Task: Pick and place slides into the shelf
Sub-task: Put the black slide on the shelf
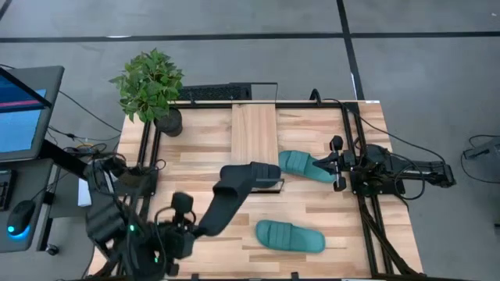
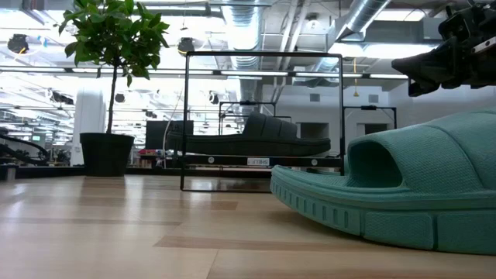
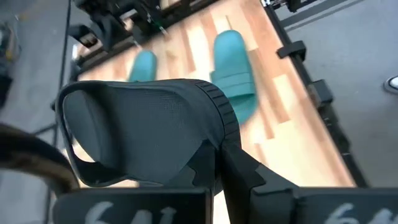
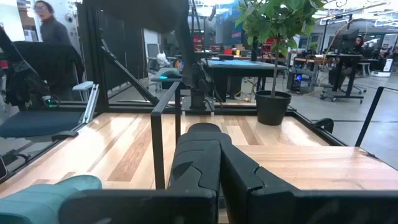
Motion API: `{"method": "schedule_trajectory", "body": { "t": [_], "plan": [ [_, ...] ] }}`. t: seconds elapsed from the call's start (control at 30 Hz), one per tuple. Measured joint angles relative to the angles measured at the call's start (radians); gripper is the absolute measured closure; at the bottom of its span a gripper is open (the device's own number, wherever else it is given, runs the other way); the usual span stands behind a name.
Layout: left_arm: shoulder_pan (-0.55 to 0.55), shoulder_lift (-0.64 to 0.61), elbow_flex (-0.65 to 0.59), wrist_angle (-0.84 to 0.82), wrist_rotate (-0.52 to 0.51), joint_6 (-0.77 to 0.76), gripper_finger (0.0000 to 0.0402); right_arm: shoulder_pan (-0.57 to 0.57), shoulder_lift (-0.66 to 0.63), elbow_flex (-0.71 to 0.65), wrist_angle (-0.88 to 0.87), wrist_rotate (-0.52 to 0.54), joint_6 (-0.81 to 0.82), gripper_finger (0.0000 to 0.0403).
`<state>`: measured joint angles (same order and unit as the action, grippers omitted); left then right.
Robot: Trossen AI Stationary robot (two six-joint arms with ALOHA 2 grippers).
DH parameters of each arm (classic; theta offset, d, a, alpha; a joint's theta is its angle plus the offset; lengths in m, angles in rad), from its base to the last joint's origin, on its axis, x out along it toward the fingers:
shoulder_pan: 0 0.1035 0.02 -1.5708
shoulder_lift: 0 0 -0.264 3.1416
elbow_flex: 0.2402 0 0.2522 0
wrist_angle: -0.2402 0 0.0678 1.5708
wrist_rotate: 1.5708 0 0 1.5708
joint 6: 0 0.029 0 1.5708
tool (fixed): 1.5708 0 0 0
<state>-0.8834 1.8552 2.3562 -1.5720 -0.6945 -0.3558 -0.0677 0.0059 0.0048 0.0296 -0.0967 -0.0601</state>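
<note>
My left gripper [image 1: 198, 232] is shut on a black slide [image 1: 244, 176], which hangs above the table just before the near end of the shelf [image 1: 254, 133], a light-wood plank in a black wire frame. In the low view another black slide [image 2: 248, 136] seems to lie on a lower level inside the shelf's frame [image 2: 186, 116]. One teal slide [image 1: 291, 236] lies sole-down near the front edge. A second teal slide [image 1: 303, 165] lies by my right gripper [image 1: 337, 165], which is shut and stands level at the table's right, next to it. My left gripper pinches the black slide between its two fingers [image 3: 233, 165], at the slide's heel end. The fingers come slanting down from the table's near left. The slide is lifted clear of the table and tilted, its strap opening [image 3: 106, 134] showing in the wrist view.
A potted plant [image 1: 150, 86] stands at the far left corner. A keyboard [image 1: 215, 94] lies beyond the far edge. Black frame rails [image 1: 363, 211] run along the table's left and right sides. Bare wood [image 1: 195, 148] lies left of the shelf. A person [image 4: 53, 28] stands beyond the table.
</note>
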Motion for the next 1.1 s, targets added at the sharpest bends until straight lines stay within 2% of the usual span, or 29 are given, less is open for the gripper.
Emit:
{"method": "schedule_trajectory", "body": {
  "t": [0.33, 0.5, 0.8, 1.1],
  "plan": [
    [0.116, -0.107, 0.000, 0.000, 0.002, 0.320, 0.0401, 0.000, 0.000, 0.000, 0.000, 0.000, 0.000, 0.0403],
    [0.192, -0.140, 0.000, 0.000, 0.036, 0.455, 0.0401, 0.000, 0.000, 0.000, 0.000, 0.000, 0.000, 0.0403],
    [0.339, -0.147, -0.007, 0.001, 0.133, 0.760, 0.0401, 0.000, 0.000, 0.000, 0.000, 0.000, 0.000, 0.0403],
    [0.453, -0.146, -0.087, 0.001, 0.158, 1.023, 0.0401, 0.000, 0.000, 0.000, 0.000, 0.000, 0.000, 0.0403]
  ]
}}
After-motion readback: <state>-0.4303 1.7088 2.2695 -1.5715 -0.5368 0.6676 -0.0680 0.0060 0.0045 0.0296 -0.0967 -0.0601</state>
